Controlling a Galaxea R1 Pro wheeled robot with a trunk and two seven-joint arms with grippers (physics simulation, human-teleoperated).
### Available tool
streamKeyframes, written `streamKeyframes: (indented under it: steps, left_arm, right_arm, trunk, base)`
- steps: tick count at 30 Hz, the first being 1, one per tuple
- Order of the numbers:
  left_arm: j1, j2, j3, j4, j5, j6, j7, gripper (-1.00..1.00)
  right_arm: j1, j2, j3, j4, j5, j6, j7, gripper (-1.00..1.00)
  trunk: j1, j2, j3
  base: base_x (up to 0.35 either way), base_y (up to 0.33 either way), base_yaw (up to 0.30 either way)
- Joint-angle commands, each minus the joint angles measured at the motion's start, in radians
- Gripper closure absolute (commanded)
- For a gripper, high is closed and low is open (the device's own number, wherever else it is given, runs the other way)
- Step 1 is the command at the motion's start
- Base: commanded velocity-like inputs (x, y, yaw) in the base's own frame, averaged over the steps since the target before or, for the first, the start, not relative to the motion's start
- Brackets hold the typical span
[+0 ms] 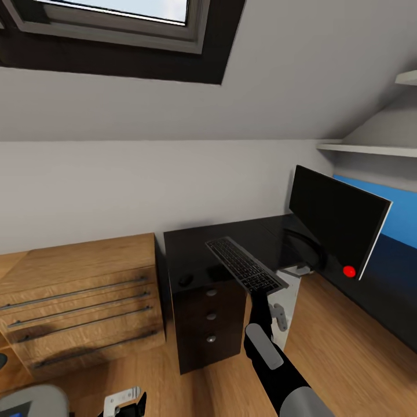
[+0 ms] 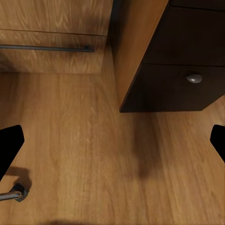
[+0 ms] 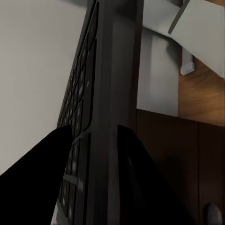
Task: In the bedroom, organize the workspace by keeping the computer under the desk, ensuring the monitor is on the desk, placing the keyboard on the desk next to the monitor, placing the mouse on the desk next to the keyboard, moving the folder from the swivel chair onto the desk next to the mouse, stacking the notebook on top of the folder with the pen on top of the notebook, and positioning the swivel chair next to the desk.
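While the right gripper (image 1: 262, 296) pinched the keyboard (image 1: 245, 265) by its near end, the board hung in the air above the desk (image 1: 191, 255), not resting on it. Its long axis ran from the gripper away toward the back wall and to the left, keys facing up, the far end over the black top. In the right wrist view the two fingers (image 3: 136, 173) lay closed on either face of the keyboard (image 3: 101, 108). The monitor (image 1: 339, 217) stood upright on the desk to the right, screen facing left. The mouse (image 1: 185, 280) lay on the desk's near left part, apart from the keyboard. The left gripper (image 2: 112, 145) hung low over the floor (image 2: 84, 154), fingers spread wide and holding nothing, near the drawer unit (image 2: 187, 79).
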Motion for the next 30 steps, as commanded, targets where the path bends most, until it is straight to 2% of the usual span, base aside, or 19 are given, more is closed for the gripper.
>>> streamKeyframes:
  steps: [1,23,30]
  left_arm:
    - [0.000,0.001,-0.004,-0.002,0.008,0.002,0.008,-1.00]
    - [0.000,0.000,-0.007,-0.001,0.008,0.001,0.008,-1.00]
    - [0.000,0.000,-0.006,0.000,0.008,0.001,0.007,-1.00]
  right_arm:
    - [-0.001,0.000,0.002,-0.001,0.003,0.001,-0.006,1.00]
    - [-0.001,0.000,0.003,0.001,0.001,0.011,-0.007,1.00]
    - [-0.001,0.000,0.002,0.001,0.001,0.021,-0.007,1.00]
  trunk:
    - [0.004,-0.008,-0.004]
    - [0.088,-0.162,-0.073]
    - [0.088,-0.162,-0.073]
  base:
    - [0.000,0.000,0.000]
    - [0.000,0.000,0.000]
    - [0.000,0.000,0.000]
